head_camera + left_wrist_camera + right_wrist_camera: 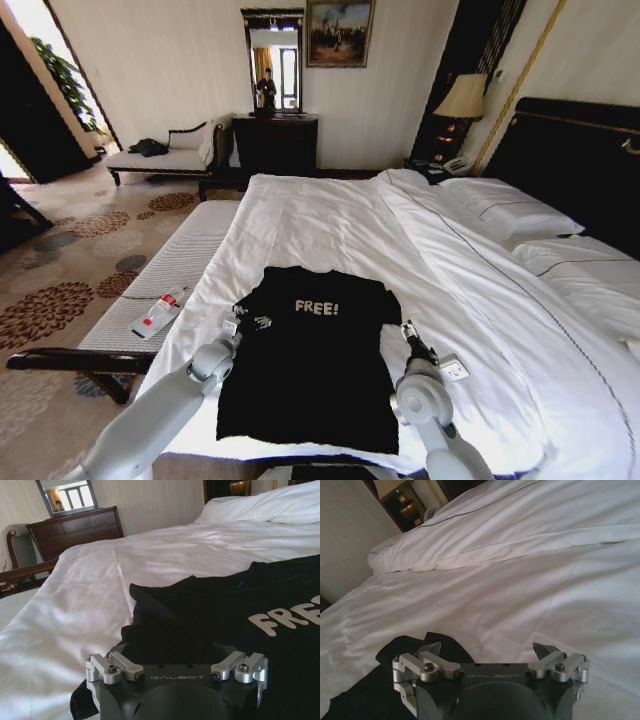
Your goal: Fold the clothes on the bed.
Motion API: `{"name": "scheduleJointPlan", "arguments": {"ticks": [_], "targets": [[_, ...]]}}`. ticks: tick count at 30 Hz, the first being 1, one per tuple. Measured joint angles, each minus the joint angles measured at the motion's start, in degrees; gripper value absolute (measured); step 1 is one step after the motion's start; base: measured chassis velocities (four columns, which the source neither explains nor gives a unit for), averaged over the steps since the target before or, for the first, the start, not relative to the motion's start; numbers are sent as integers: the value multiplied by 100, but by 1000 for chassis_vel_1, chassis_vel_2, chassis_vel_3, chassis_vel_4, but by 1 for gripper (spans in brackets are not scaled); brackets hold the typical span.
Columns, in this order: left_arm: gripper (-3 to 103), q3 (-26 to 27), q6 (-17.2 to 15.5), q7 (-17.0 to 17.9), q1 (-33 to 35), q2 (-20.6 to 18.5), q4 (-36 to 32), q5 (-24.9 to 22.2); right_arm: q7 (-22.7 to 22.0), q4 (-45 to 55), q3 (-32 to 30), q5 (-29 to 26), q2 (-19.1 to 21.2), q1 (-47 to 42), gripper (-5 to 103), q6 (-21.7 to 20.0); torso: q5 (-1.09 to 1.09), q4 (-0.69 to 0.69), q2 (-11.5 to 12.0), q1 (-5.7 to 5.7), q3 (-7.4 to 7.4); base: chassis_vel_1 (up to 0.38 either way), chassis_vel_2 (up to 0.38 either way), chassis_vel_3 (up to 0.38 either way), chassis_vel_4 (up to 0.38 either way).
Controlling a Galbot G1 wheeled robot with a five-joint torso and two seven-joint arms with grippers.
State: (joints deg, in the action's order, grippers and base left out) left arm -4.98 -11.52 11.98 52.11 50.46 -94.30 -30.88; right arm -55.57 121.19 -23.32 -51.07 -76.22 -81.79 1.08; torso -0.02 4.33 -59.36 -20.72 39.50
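Item one, the black T-shirt (310, 365): I see it spread flat, face up, on the near part of the bed (330, 225), white "FREE!" lettering toward the far side of the bed, hem toward me; both short sleeves lie out to the sides on the white sheet.

Item two, my left claw (250, 318): low at the shirt's left sleeve, over the black cloth; in the left wrist view the claw (175, 652) sits just above the sleeve fabric, its fingertips faint against the dark cloth, and it stands wide open.

Item three, my right claw (409, 331): at the shirt's right sleeve, beside the edge of the cloth; in the right wrist view this claw (487, 650) stands wide, one dark fingertip (431, 647) over the sleeve, the other over bare sheet, nothing between them.

Item four, a small red-and-white bottle (157, 311): lying on the padded bench (175, 270) at the foot of the bed, well apart from the shirt.
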Motion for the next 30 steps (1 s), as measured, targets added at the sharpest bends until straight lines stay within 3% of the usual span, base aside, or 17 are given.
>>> {"name": "scheduleJointPlan", "arguments": {"ticks": [1,5,8,13,14,18,20,24,30], "targets": [[97,0,0,0,0,0,0,0,0,0,0,0,0,0,100,0,0,0,0,0,0,0,0,0,0],[76,-114,-102,44,-97,4,31,-75,-14,4,-22,0,-4,-17,100,7,0,0,0,0,0,0,0,0,0],[71,-149,-143,46,-118,4,39,-99,-17,11,-39,-1,1,-30,100,9,-1,0,-1,0,0,0,0,0,0],[49,-131,-159,52,-107,65,72,-103,-27,29,-70,4,9,-71,100,24,-1,1,-1,0,0,0,0,0,0],[49,-131,-159,52,-107,65,72,-103,-27,29,-70,4,9,-71,100,24,-1,1,-1,0,0,0,0,0,0],[27,40,-159,91,-46,154,94,-124,-30,41,-78,14,17,-102,100,45,-1,0,-1,0,0,0,0,0,0],[27,76,-159,93,-40,169,99,-132,-30,43,-78,14,18,-102,100,47,-1,0,-1,0,0,0,0,0,0],[6,304,-159,99,-31,225,131,-207,-31,45,-70,17,25,-93,100,53,-1,0,-1,0,0,0,0,0,0],[1,618,-144,112,-55,300,246,-304,-31,27,-66,28,27,-97,100,69,-1,1,-1,0,0,0,0,0,0]]}}
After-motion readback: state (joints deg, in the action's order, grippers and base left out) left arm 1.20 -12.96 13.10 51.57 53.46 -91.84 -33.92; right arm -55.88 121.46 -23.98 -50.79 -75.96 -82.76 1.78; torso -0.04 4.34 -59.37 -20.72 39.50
